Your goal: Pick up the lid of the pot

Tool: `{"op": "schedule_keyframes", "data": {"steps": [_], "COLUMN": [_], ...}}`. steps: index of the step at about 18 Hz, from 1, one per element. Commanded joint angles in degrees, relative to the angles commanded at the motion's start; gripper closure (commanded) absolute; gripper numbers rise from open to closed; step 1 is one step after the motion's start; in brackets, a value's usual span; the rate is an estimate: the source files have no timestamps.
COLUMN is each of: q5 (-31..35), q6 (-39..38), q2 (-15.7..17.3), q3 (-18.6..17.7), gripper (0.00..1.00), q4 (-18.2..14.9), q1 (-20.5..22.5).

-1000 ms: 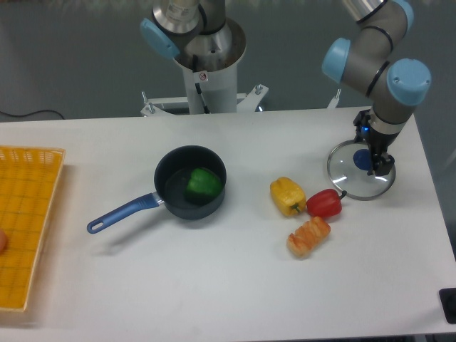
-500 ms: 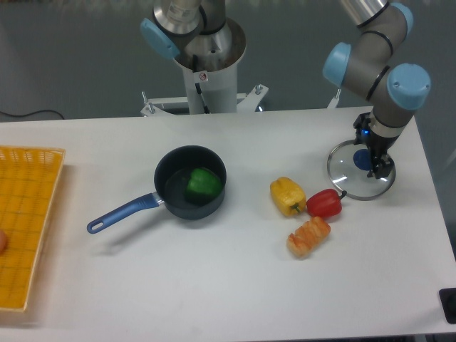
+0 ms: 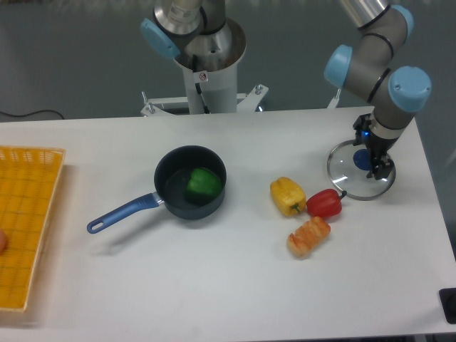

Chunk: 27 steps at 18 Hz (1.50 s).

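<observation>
One clear pot lid (image 3: pixel 347 176) with a blue knob (image 3: pixel 363 158) lies on the white table (image 3: pixel 235 285). The gripper (image 3: pixel 374 152) is at the knob, with its fingers apart. Nearby sits what looks like a red pepper (image 3: pixel 324 204).
</observation>
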Motion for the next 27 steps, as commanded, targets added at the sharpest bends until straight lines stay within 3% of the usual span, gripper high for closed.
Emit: {"op": "schedule_keyframes", "data": {"steps": [7, 12, 22, 27], "q5": [0.0, 0.0, -0.09, 0.0], "q6": [0.09, 0.0, -0.09, -0.53], "q2": [-0.09, -0.09, -0.09, 0.0], "q3": [0.0, -0.09, -0.09, -0.09], "gripper": [0.07, 0.23, 0.3, 0.4], "q4": [0.0, 0.0, 0.0, 0.0], "q1": [0.09, 0.35, 0.44, 0.35]}}
